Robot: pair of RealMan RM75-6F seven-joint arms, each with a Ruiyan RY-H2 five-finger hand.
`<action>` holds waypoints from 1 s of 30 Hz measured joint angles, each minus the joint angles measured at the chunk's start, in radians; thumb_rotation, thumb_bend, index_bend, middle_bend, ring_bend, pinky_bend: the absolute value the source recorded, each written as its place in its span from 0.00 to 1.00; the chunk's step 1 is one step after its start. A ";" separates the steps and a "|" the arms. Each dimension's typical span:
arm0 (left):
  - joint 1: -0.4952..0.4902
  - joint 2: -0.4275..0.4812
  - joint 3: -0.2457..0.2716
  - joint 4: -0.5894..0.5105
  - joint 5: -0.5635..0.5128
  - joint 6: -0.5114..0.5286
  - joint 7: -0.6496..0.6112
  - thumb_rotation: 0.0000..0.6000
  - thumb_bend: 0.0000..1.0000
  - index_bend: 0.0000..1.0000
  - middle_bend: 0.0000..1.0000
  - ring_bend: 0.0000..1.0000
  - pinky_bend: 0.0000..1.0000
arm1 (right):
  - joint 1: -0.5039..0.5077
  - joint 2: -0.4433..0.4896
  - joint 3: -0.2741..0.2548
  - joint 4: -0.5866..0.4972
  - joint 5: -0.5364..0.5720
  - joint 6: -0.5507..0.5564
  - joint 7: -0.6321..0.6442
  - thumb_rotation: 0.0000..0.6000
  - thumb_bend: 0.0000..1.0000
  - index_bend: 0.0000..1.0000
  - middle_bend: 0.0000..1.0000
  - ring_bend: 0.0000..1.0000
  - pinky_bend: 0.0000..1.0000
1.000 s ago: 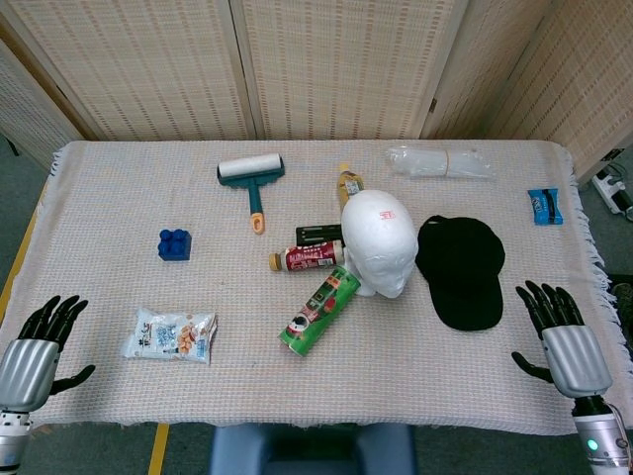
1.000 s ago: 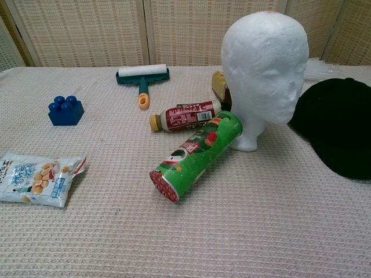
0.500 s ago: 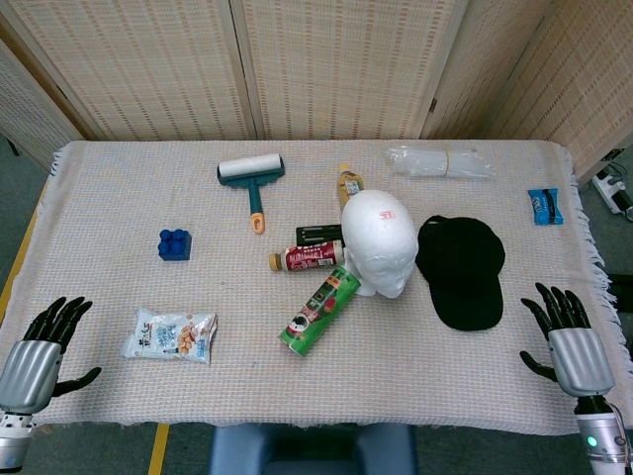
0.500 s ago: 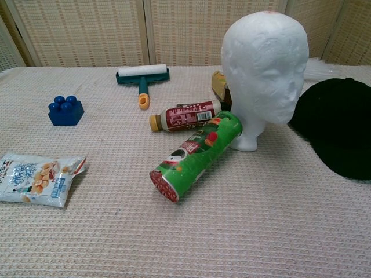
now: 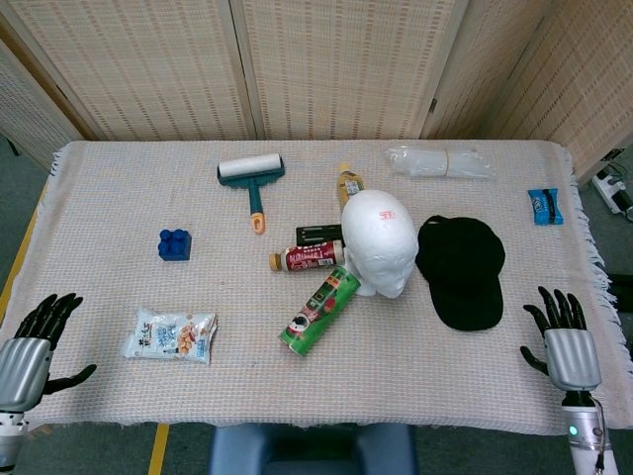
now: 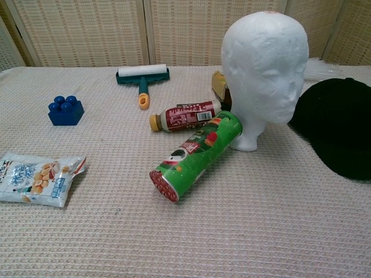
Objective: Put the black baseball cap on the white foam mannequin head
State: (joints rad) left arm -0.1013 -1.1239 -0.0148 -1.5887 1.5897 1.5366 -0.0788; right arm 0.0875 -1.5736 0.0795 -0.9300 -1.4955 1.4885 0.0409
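On the table, head view: white foam mannequin head [image 5: 378, 242] stands upright near centre, bare. Black baseball cap [image 5: 462, 269] lies flat just right of it, brim toward near edge; cap and head look apart or barely touching, can't tell which. Green snack can [image 5: 320, 311] lies on its side at the head's near-left, far end against the base. Red drink bottle [image 5: 305, 258] lies on its side to the left of the head. Lint roller [image 5: 252, 177] far-left of centre, blue block [image 5: 175, 243] left, snack packet [image 5: 170, 335] near-left, clear plastic bag [image 5: 439, 161] far-right, blue wrapper [image 5: 545, 206] at far-right edge. Left hand [image 5: 28, 357] at near-left corner, right hand [image 5: 565, 343] at near-right corner; both w/ fingers spread, holding nothing, well apart from the cap.

Chest view: no hands visible. Mannequin head [image 6: 266, 63] faces right, partly toward the camera, tilted slightly right. Cap [image 6: 342, 127] at right edge, partly cut off. Can [image 6: 197, 154] lies diagonally, lid end nearest. Bottle [image 6: 185, 115], roller [image 6: 142, 75], block [image 6: 65, 109], packet [image 6: 36, 178] all lie separate on the cloth.
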 measured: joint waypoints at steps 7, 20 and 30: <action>-0.001 0.005 -0.007 -0.001 -0.013 -0.004 -0.012 1.00 0.08 0.14 0.12 0.05 0.18 | 0.039 -0.082 0.024 0.108 0.011 -0.010 -0.052 1.00 0.12 0.23 0.36 0.34 0.57; 0.000 0.015 -0.009 -0.006 -0.009 -0.001 -0.040 1.00 0.08 0.13 0.12 0.05 0.18 | 0.055 -0.134 0.004 0.174 0.018 -0.064 -0.094 1.00 0.11 0.20 0.36 0.33 0.58; 0.003 0.023 -0.011 -0.013 -0.009 0.005 -0.051 1.00 0.08 0.13 0.12 0.05 0.18 | 0.052 -0.090 -0.006 0.076 0.028 -0.094 -0.151 1.00 0.11 0.26 0.02 0.00 0.10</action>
State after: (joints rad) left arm -0.0982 -1.1012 -0.0256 -1.6021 1.5808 1.5413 -0.1297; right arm 0.1395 -1.6640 0.0730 -0.8540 -1.4671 1.3949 -0.1097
